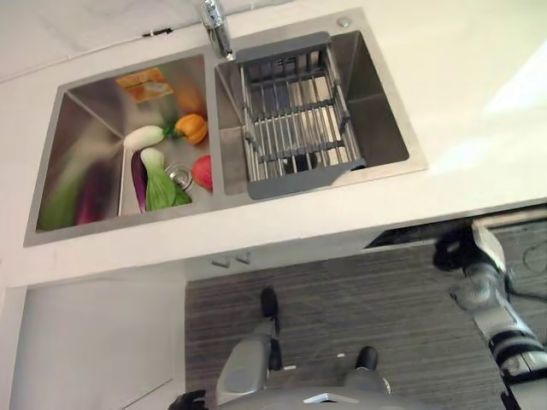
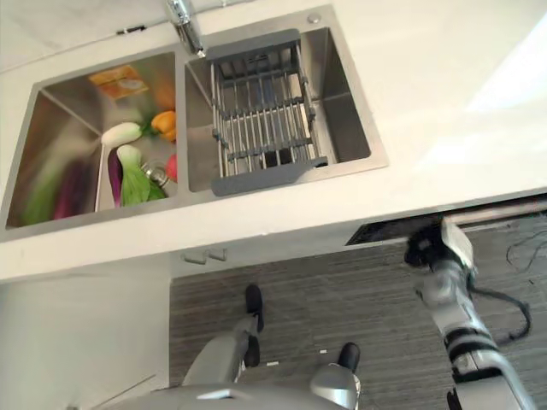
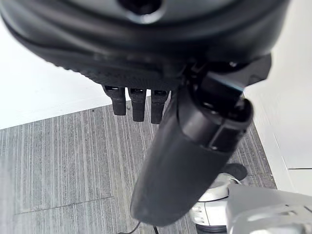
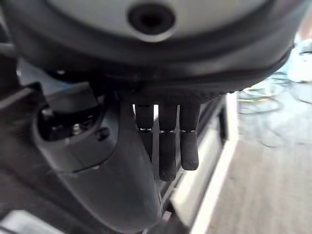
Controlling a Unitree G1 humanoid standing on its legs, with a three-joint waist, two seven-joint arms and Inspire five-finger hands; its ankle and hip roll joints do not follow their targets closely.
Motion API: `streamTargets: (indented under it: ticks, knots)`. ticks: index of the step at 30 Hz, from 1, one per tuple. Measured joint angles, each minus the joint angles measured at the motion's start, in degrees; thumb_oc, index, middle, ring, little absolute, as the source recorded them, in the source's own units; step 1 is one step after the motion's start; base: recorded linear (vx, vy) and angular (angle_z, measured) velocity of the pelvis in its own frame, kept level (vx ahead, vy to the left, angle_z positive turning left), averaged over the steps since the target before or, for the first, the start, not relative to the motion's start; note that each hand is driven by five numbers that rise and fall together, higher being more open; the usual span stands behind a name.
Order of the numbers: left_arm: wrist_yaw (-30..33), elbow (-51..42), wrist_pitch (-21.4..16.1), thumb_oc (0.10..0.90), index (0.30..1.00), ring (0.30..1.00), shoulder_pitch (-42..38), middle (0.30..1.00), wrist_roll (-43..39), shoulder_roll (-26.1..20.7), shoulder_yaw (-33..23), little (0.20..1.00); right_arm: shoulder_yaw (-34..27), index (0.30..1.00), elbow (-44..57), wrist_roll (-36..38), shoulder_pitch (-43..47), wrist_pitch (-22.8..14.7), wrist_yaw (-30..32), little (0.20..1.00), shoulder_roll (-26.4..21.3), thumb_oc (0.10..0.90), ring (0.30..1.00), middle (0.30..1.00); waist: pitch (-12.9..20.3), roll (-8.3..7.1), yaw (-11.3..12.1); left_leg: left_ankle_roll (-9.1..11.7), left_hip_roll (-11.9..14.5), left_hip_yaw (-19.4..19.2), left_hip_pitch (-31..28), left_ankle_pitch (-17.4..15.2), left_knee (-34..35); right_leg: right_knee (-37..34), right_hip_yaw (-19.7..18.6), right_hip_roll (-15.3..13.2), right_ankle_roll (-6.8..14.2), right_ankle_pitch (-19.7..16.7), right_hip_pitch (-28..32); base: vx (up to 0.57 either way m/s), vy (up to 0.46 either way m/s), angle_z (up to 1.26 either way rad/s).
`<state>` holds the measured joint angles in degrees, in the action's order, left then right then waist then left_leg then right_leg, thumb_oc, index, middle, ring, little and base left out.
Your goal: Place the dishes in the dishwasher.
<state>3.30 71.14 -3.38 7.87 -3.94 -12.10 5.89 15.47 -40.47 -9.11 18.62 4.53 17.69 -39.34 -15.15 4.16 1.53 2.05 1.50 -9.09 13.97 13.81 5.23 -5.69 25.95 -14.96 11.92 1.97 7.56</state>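
- No dishes are lying in plain sight; the grey drying rack (image 1: 295, 120) is sitting across the right basin of the steel double sink (image 1: 376, 111), and something dark is showing under its bars, perhaps a dish, too hidden to tell.
- A dark opening (image 2: 385, 231) is showing just under the counter edge, below the sink's right basin.
- The right hand (image 2: 425, 248) is hovering right at that opening; in its wrist view the fingers (image 4: 168, 146) are curled shut and holding nothing.
- The left hand (image 1: 188, 400) is hanging low over the striped floor (image 3: 63, 161), well away from the sink, fingers (image 3: 132, 102) relaxed and empty.
- Toy vegetables (image 1: 162, 171) are lying in the sink's left basin beside the rack; the tap (image 1: 218, 30) is standing behind the divider.
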Motion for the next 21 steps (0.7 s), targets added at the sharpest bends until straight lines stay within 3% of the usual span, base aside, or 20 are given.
streamTargets:
  ticks: [3,6,8,9,10,11,12,15,17,18,19,20,21]
  knots:
    - [0.1,-0.1,-0.8,0.800,0.900,0.900,-0.7,0.900,-0.1,-0.3,-0.1,0.900,2.2,0.300,0.5,0.1,0.2,1.0,1.8,0.300,0.2,0.400,0.300,0.300,-0.4,-0.62,-0.5,0.2,0.5,0.6,1.2,0.4,0.0,0.0,0.3,0.7,-0.1,-0.1,-1.0,0.02,-0.004,0.10]
    - [-0.6,0.0,-0.9,0.800,0.900,0.900,-3.7,0.900,-0.1,-0.2,-1.5,0.900,11.3,0.300,5.6,-7.3,-0.6,0.0,-2.6,0.300,-6.3,0.400,0.300,0.300,-0.8,-1.17,-0.7,0.4,0.7,0.8,1.5,0.3,0.0,0.0,0.4,1.0,-0.3,-0.2,-1.3,0.03,-0.013,0.02]
    - [-0.1,-0.3,-1.2,0.800,0.900,0.900,-5.1,0.900,-0.1,-0.2,-2.8,0.900,12.3,0.300,8.3,-13.8,-3.1,-4.6,-4.1,0.300,-6.3,0.400,0.300,0.300,-0.9,-1.47,-0.5,0.5,0.9,0.9,1.4,0.3,0.0,0.0,0.4,1.2,-0.3,-0.2,-1.2,0.02,0.000,0.01]
    - [-0.2,-1.8,-1.1,0.800,0.900,0.900,-6.0,0.900,-0.5,0.0,-3.1,0.900,11.3,0.345,9.9,-18.1,-6.6,-8.7,-5.3,0.345,-4.5,0.430,0.345,0.345,-1.1,-1.76,0.3,0.6,0.9,0.9,1.1,0.2,0.0,0.0,0.6,1.1,-0.4,-0.1,-0.8,0.05,0.011,0.02]
    - [-0.3,-2.4,-1.2,0.800,0.900,0.900,-6.0,0.900,-0.5,0.0,-3.9,0.900,11.8,0.665,9.8,-19.0,-8.1,-10.2,-7.0,0.665,-2.7,0.643,0.665,0.665,-1.2,-2.16,0.7,0.5,0.9,0.9,0.9,0.2,0.0,0.0,0.6,1.1,-0.6,0.0,-0.7,0.05,0.032,0.04]
    - [0.0,-2.4,-1.1,0.800,0.900,0.900,-6.7,0.900,-0.7,0.0,-4.3,0.900,11.1,0.900,8.3,-20.1,-10.3,-11.7,-7.8,0.900,0.5,0.800,0.900,0.900,-1.3,-2.48,1.2,0.5,0.8,0.9,0.7,0.2,0.0,0.0,0.7,1.0,-0.5,0.0,-0.6,0.04,0.028,0.02]
    - [0.0,-2.4,-1.1,0.800,0.900,0.900,-6.7,0.900,-0.7,0.0,-4.3,0.900,11.1,0.900,8.3,-20.1,-10.3,-11.7,-7.8,0.900,0.5,0.800,0.900,0.900,-1.3,-2.48,1.2,0.5,0.8,0.9,0.7,0.2,0.0,0.0,0.7,1.0,-0.5,0.0,-0.6,0.06,0.054,0.09]
    - [0.6,-2.2,-0.9,0.800,0.900,0.900,-7.3,0.900,-2.7,-0.2,-5.1,0.900,8.8,0.900,-4.1,-19.9,-16.0,-12.2,-9.1,0.900,14.5,0.800,0.900,0.900,-1.2,-4.22,1.6,0.4,0.3,1.5,-0.5,-0.8,0.0,1.3,0.9,0.5,-0.6,0.0,0.7,0.15,0.176,0.12]
    - [0.7,-0.9,-0.5,0.800,0.900,0.900,-7.3,0.900,-4.5,0.2,-4.7,0.900,1.1,0.900,-17.4,-16.0,-22.1,-12.3,-10.4,0.900,23.1,0.800,0.900,0.900,-1.2,-4.38,1.1,-0.6,0.1,1.4,-4.7,-2.5,0.0,8.2,0.3,-1.0,-0.6,0.0,1.6,0.17,0.233,0.01]
    - [0.7,-0.3,-0.5,0.800,0.900,0.900,-6.8,0.900,-5.3,0.4,-4.6,0.900,-3.6,0.900,-19.1,-12.8,-23.6,-12.0,-9.0,0.900,24.3,0.800,0.900,0.900,-0.8,-4.76,0.5,-0.9,-0.1,0.7,-6.2,-3.6,0.0,10.9,-0.4,-2.0,-0.9,-0.3,1.4,0.16,0.242,-0.08]
    - [0.6,2.9,-0.2,0.800,0.900,0.900,-6.8,0.900,-6.8,0.3,-3.6,0.900,-8.7,0.900,-26.3,-9.8,-23.4,-11.7,-8.3,0.900,24.2,0.800,0.900,0.900,1.6,-5.43,-1.6,-1.6,-1.1,0.9,-8.7,-5.6,0.3,17.7,-1.9,-4.4,-1.2,-0.7,1.1,0.15,0.255,-0.04]
    - [0.6,2.9,-0.2,0.800,0.900,0.900,-6.8,0.900,-6.8,0.3,-3.6,0.900,-8.7,0.900,-26.3,-9.8,-23.4,-11.7,-8.3,0.900,24.2,0.800,0.900,0.900,1.6,-5.43,-1.6,-1.6,-1.1,0.9,-8.7,-5.6,0.3,17.7,-1.9,-4.4,-1.2,-0.7,1.1,0.13,0.290,0.28]
    - [0.3,2.9,-1.1,0.800,0.900,0.900,-7.6,0.900,-7.4,-1.2,-0.1,0.900,-9.1,0.900,-32.6,-6.7,-24.5,-8.4,-8.6,0.900,23.2,0.800,0.900,0.900,5.6,-7.27,-2.1,-2.6,-1.6,1.7,-9.1,-7.3,0.4,25.6,-4.5,-6.2,-1.1,-2.8,-2.1,0.11,0.298,0.56]
